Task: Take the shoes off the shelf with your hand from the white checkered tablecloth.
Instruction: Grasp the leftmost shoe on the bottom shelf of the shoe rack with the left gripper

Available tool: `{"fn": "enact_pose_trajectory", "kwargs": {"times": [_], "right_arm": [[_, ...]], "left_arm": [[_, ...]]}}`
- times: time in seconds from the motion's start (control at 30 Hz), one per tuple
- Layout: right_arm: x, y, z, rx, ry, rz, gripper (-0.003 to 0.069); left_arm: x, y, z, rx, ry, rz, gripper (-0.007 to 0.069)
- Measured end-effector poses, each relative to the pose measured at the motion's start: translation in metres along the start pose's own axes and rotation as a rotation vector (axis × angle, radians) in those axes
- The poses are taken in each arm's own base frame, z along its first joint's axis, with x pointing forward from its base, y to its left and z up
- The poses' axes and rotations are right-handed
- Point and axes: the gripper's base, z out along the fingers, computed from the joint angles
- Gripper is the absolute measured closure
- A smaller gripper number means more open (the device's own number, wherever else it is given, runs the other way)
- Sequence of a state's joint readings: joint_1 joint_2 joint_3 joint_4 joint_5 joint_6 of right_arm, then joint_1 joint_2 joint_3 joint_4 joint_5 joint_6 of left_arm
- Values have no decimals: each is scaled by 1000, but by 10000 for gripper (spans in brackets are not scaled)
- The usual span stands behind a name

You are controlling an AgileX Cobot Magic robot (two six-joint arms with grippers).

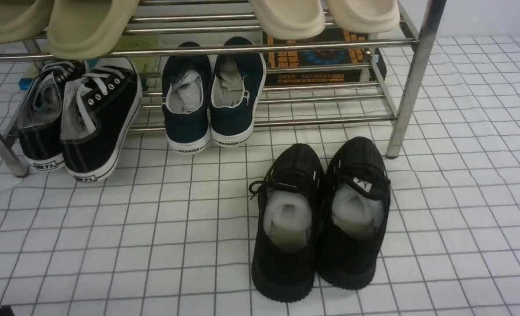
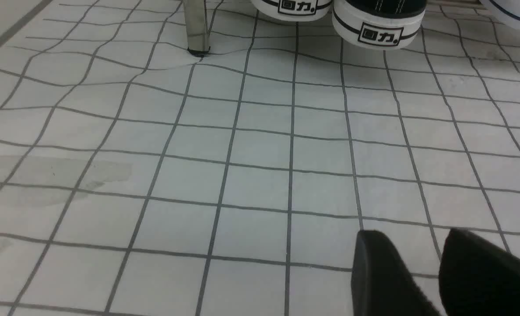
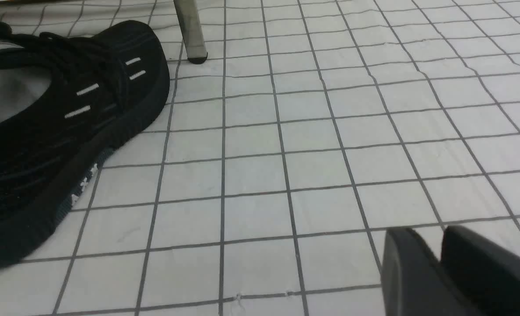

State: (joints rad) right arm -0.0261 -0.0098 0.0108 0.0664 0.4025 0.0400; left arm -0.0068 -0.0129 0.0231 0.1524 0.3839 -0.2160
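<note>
Light: bright, even, diffuse
Shadows: faint, soft-edged
Glare: streaks on the shelf (image 1: pixel 418 66) tubes
Focus: wrist views' near edges blurred

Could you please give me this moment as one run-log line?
stage: before grasp | shoes: on shelf, low tier, left end | left fingers: empty, over tablecloth | right fingers: empty, near black knit sneaker

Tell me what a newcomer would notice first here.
The all-black knit sneakers stand alone on the white checkered tablecloth, in front of the shelf. On its lowest tier, the shoes sit at the left with heels jutting past the front bar, the navy slip-ons beside them. Pale slippers line the tier above.
</note>
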Motion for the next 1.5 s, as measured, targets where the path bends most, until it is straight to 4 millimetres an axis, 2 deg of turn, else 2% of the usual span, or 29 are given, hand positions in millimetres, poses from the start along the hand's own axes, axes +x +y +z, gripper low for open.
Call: {"fn": "enact_pose_trajectory", "kwargs": {"times": [1.13, 1.2, 1.33, 1.43, 1.5], "right_arm": [[0, 0, 0, 0, 0, 0, 484], [0, 0, 0, 0, 0, 0, 482], [0, 0, 0, 0, 0, 0, 480], [0, 0, 0, 0, 0, 1, 480], [0, 0, 0, 0, 0, 1, 478]], "left_arm": [[0, 0, 0, 3, 1, -18, 385], [0, -1, 0, 13, 2, -71, 385], [0, -10, 0, 108, 25, -535, 385], [-1, -13, -1, 149, 33, -765, 385], [-2, -14, -1, 161, 28, -827, 385]]}}
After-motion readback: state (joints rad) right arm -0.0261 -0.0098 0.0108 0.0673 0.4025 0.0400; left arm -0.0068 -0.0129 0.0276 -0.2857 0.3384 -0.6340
